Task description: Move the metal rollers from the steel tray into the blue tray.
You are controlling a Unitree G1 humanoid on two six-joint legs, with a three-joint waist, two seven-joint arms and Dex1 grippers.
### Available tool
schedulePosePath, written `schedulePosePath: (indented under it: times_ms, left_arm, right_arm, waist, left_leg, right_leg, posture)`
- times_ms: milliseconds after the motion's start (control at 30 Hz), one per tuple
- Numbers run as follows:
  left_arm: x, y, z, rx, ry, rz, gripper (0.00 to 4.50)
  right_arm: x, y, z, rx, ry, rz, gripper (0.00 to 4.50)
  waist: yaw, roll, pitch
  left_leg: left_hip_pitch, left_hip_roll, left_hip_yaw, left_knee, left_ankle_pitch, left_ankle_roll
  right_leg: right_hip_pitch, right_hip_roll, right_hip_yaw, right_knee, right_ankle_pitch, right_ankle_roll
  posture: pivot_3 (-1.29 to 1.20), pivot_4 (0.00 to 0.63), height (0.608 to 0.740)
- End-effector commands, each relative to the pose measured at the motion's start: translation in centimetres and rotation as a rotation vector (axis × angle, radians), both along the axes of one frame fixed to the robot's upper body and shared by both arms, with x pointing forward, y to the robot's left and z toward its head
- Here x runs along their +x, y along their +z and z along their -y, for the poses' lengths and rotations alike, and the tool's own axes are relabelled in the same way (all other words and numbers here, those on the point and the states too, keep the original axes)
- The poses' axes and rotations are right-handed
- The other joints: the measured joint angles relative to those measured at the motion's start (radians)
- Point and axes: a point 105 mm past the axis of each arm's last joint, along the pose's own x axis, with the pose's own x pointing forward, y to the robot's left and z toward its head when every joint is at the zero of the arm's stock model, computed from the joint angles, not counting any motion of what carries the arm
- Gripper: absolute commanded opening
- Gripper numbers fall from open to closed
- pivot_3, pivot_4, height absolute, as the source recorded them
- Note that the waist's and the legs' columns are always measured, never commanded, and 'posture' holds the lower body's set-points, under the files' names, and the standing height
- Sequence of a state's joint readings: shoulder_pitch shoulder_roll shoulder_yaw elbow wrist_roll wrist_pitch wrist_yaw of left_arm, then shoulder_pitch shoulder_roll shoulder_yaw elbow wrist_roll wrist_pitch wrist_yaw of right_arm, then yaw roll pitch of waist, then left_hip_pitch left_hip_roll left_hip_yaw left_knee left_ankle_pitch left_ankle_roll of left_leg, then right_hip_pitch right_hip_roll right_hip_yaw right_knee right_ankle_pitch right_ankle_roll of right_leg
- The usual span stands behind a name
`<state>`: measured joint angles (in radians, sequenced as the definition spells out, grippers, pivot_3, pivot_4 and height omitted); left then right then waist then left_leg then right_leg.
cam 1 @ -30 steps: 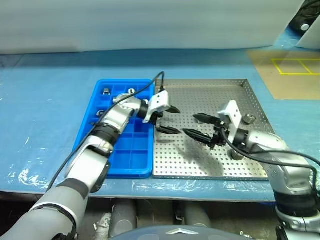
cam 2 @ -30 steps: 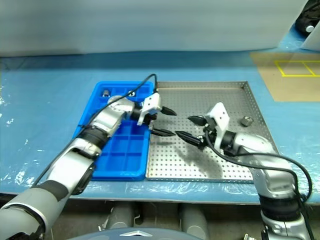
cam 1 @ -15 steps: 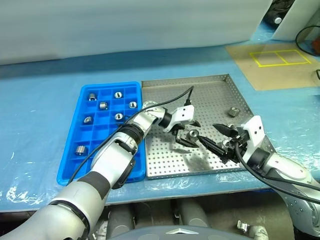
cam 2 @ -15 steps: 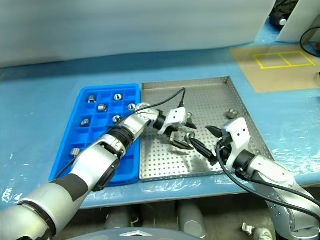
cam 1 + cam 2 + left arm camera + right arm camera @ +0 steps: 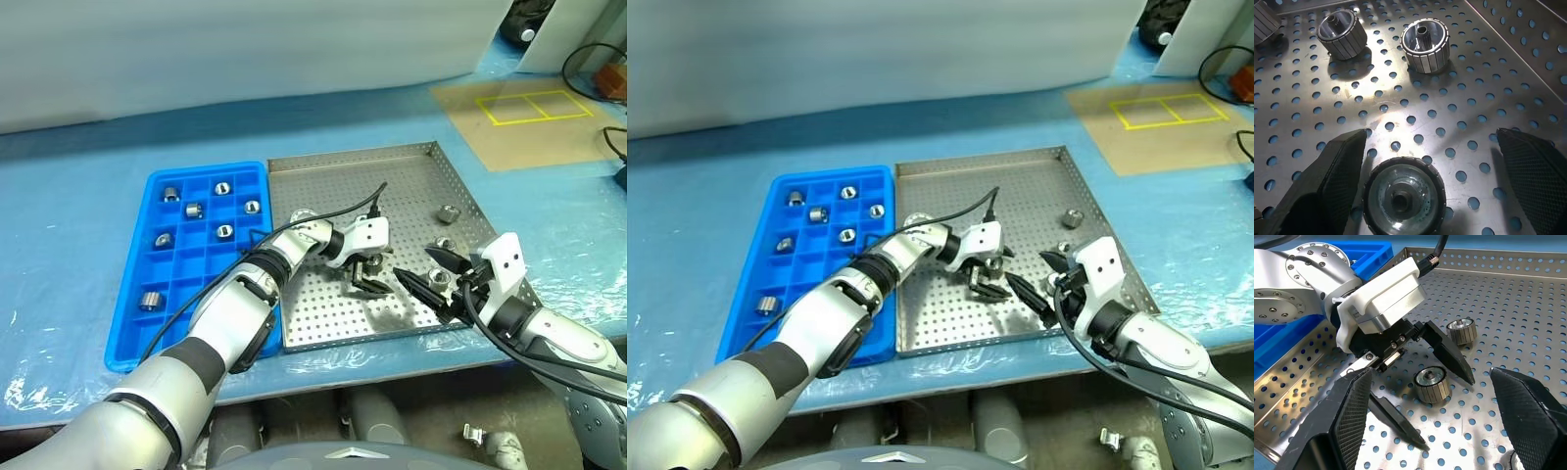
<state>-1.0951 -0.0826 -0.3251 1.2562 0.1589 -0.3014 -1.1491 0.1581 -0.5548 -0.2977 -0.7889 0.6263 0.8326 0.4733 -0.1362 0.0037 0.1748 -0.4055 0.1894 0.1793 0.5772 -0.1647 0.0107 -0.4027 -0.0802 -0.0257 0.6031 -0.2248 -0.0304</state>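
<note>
One steel tray (image 5: 392,176) sits at frame centre with one blue tray (image 5: 186,294) touching its left edge, both on a table under blue sheeting (image 5: 78,196). Seven metal rollers (image 5: 224,231) lie in separate compartments of the blue tray; about four rest on the perforated floor at centre right. The left gripper (image 5: 369,279) reaches in from lower left, jaws spread wide around one roller (image 5: 1432,384) without gripping it. The right gripper (image 5: 428,274), lower right, gapes empty.
</note>
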Motion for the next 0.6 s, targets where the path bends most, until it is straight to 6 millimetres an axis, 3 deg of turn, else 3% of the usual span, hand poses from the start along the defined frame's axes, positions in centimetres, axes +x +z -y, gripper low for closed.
schedulePosePath:
  times_ms: [33,167,200,333,500,600]
  left_arm:
    - [-0.1,0.1,-0.3,-0.008,-0.015,-0.012,4.08]
    - [0.4,-0.1,-0.6,0.012,0.023,0.007,2.9]
    - [0.5,-0.1,-0.6,0.009,0.03,0.005,2.9]
    - [0.4,-0.4,-1.1,0.015,0.026,-0.007,1.83]
    - [0.9,0.0,-1.2,-0.005,0.049,0.004,1.72]
    - [1.6,1.5,-1.5,-0.057,0.072,0.022,1.72]
  right_arm:
    - [0.1,0.8,-0.2,-0.008,0.011,0.045,3.95]
    - [0.3,0.8,-0.2,-0.009,0.014,0.045,3.95]
    - [0.4,0.8,-0.2,-0.009,0.016,0.046,3.95]
    - [0.9,0.8,-0.5,-0.006,0.028,0.049,3.95]
    - [1.2,0.7,-0.9,-0.004,0.049,0.05,3.95]
    - [1.5,0.9,-1.3,-0.004,0.081,0.055,3.95]
  waist:
    - [-0.007,0.0,0.0]
    - [-0.017,0.0,0.0]
    - [-0.017,0.0,0.0]
    - [-0.017,0.0,0.0]
    - [-0.016,0.0,0.0]
    - [-0.016,0.0,0.0]
  left_leg:
    - [0.0,0.0,0.0,0.0,0.0,0.0]
    - [-0.001,0.0,0.0,0.0,-0.001,0.002]
    - [-0.001,0.0,0.0,0.0,-0.001,0.002]
    - [-0.001,-0.001,0.0,0.001,-0.001,0.002]
    - [-0.001,-0.001,0.0,0.001,-0.001,0.002]
    - [-0.001,-0.001,0.0,0.001,-0.001,0.002]
  right_leg:
    - [0.0,0.0,0.0,0.0,0.0,0.0]
    - [0.0,-0.002,0.0,0.0,0.0,0.0]
    - [0.0,-0.002,0.0,0.0,0.0,0.0]
    - [0.0,-0.002,0.0,0.0,0.0,0.0]
    - [0.0,-0.003,-0.001,0.0,0.0,0.0]
    - [0.0,-0.003,-0.001,0.0,0.0,0.0]
  posture:
    - [-0.68,0.15,0.74]
    - [-0.67,0.15,0.74]
    - [-0.66,0.15,0.74]
    - [-0.64,0.15,0.74]
    - [-0.62,0.15,0.74]
    - [-0.58,0.15,0.74]
